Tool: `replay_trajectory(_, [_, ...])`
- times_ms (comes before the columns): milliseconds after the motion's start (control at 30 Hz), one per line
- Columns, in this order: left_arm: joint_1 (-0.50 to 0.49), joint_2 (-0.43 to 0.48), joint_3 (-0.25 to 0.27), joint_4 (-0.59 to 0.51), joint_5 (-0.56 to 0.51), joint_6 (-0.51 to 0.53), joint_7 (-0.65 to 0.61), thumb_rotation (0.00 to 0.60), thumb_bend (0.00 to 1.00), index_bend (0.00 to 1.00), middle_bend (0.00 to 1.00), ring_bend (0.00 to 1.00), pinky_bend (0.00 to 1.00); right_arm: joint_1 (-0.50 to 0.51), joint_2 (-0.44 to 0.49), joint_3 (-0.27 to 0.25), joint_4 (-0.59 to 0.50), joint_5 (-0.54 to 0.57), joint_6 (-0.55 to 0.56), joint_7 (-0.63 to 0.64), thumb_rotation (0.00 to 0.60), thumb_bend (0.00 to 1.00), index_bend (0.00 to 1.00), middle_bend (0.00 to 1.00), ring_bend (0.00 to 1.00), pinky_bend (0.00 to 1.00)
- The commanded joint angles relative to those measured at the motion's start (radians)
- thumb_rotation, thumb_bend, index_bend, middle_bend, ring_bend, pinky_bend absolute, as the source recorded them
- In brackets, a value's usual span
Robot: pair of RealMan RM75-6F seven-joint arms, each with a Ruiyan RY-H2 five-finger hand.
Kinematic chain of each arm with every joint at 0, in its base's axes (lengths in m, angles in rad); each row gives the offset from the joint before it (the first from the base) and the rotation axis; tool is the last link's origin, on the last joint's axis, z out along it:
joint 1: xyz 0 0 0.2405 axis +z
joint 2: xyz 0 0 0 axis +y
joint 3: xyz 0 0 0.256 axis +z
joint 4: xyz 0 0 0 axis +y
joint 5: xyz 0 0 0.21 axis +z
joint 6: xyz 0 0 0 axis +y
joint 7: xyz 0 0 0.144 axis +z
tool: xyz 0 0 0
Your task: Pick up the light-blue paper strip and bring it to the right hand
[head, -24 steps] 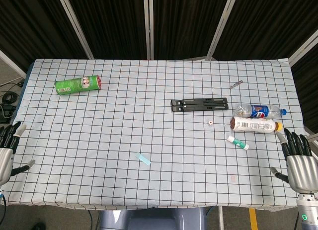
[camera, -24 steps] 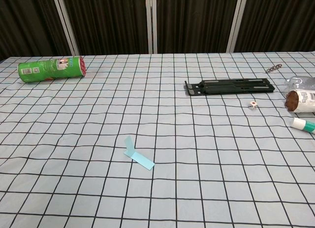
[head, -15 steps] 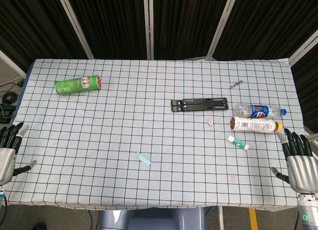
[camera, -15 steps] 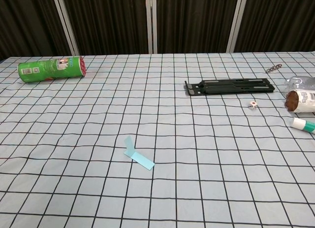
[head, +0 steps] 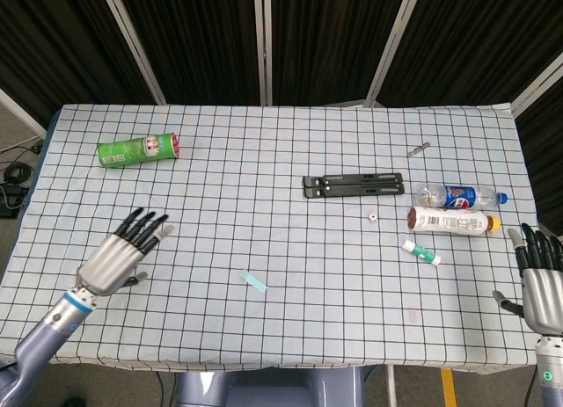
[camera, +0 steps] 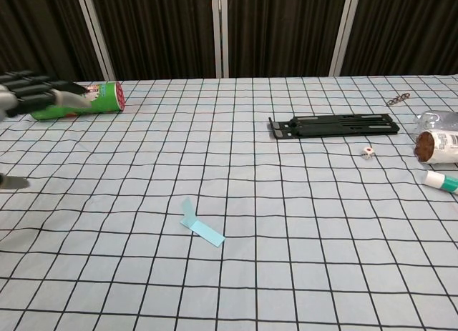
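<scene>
The light-blue paper strip (head: 254, 281) lies bent on the checked cloth near the front middle; in the chest view the strip (camera: 200, 224) has one end folded upward. My left hand (head: 121, 256) hovers over the cloth well to the strip's left, fingers spread, holding nothing; its fingers (camera: 32, 95) enter the chest view at the upper left. My right hand (head: 543, 286) stays at the table's right front edge, fingers apart and empty. It does not show in the chest view.
A green can (head: 138, 149) lies at the far left. A black folding stand (head: 354, 185) sits right of centre, with a small die (head: 373, 217), a cola bottle (head: 457, 196), a white bottle (head: 449, 221), a small tube (head: 421, 252) and a metal piece (head: 417, 148) nearby.
My left hand has swung from the table's left edge inward over the cloth, toward the strip. The right hand shifted slightly sideways. The strip has not moved.
</scene>
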Motion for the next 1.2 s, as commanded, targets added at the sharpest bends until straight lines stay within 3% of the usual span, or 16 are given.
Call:
replay_trajectory(33, [-0.128, -0.075, -0.009, 0.020, 0.065, -0.122, 0.093, 0.600, 0.17, 0.19, 0.00, 0.00, 0.00, 0.002, -0.001, 0.008, 0.007, 0.021, -0.009, -0.011, 0.600, 0.00, 0.00, 0.00, 0.00, 0.00])
replay_trajectory(167, [-0.210, -0.131, 0.000, 0.089, 0.108, -0.162, 0.074, 0.600, 0.24, 0.29, 0.00, 0.00, 0.00, 0.000, -0.002, 0.016, 0.012, 0.045, -0.011, -0.021, 0.600, 0.00, 0.00, 0.00, 0.00, 0.00])
replay_trajectory(367, [-0.301, -0.209, 0.036, 0.219, 0.169, -0.148, -0.011, 0.600, 0.34, 0.34, 0.00, 0.00, 0.00, -0.003, 0.002, 0.022, 0.019, 0.073, -0.017, -0.021, 0.600, 0.00, 0.00, 0.00, 0.00, 0.00])
replay_trajectory(1200, [-0.395, -0.341, 0.117, 0.363, 0.177, -0.108, 0.018, 0.600, 0.36, 0.39, 0.00, 0.00, 0.00, -0.004, 0.017, 0.024, 0.015, 0.088, -0.026, -0.004, 0.600, 0.00, 0.00, 0.00, 0.00, 0.00])
